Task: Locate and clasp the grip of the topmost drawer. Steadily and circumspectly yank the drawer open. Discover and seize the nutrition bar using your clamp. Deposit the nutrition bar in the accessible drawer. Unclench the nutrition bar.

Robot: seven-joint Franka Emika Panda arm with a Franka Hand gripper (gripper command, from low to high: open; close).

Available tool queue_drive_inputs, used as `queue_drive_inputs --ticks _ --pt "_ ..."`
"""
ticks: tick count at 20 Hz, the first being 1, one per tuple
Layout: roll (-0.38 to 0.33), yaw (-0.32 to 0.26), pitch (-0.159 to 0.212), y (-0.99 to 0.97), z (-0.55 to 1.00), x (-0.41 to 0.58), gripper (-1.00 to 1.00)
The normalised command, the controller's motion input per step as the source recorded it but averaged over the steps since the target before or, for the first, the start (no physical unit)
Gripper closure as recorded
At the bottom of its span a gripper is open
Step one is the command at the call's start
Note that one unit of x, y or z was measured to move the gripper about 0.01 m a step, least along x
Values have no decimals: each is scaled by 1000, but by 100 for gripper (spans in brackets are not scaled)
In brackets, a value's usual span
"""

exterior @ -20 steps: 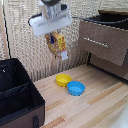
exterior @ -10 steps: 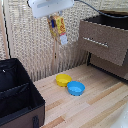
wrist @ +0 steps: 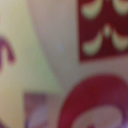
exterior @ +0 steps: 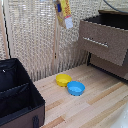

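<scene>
While the wide dark-brown wood-grain topmost drawer (exterior: 103,41) with its slim silver bar handle (exterior: 99,42) stood pulled out from the dresser at the exterior view's right, the flat rectangular nutrition bar (exterior: 62,13) in orange, red and yellow print hung high at the top edge of the picture, against the pale woven screen (exterior: 35,40) and just to the left of the drawer. The clamp itself was up at that edge, its fingers closed on the box. On the light wooden tabletop (exterior: 95,107) sat a round yellow bowl (exterior: 63,79) and a round blue bowl (exterior: 76,88), touching each other, well below the box. A black open-topped fabric bin (exterior: 17,97) stood at the exterior view's left.

At the wrist camera, the nutrition bar (wrist: 65,65) filled the whole blurred picture, apparently pressed close to the lens, showing dark red patches, pale yellow shapes and cream ground; no fingers could be made out.
</scene>
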Motion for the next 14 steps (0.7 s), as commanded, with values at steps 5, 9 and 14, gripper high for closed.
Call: queue_drive_inputs --ticks 5,9,14 --pt "124 -28 78 -749 646 182 100" --pt "123 -16 66 -817 641 99 100" --pt "144 0 36 -887 447 54 100"
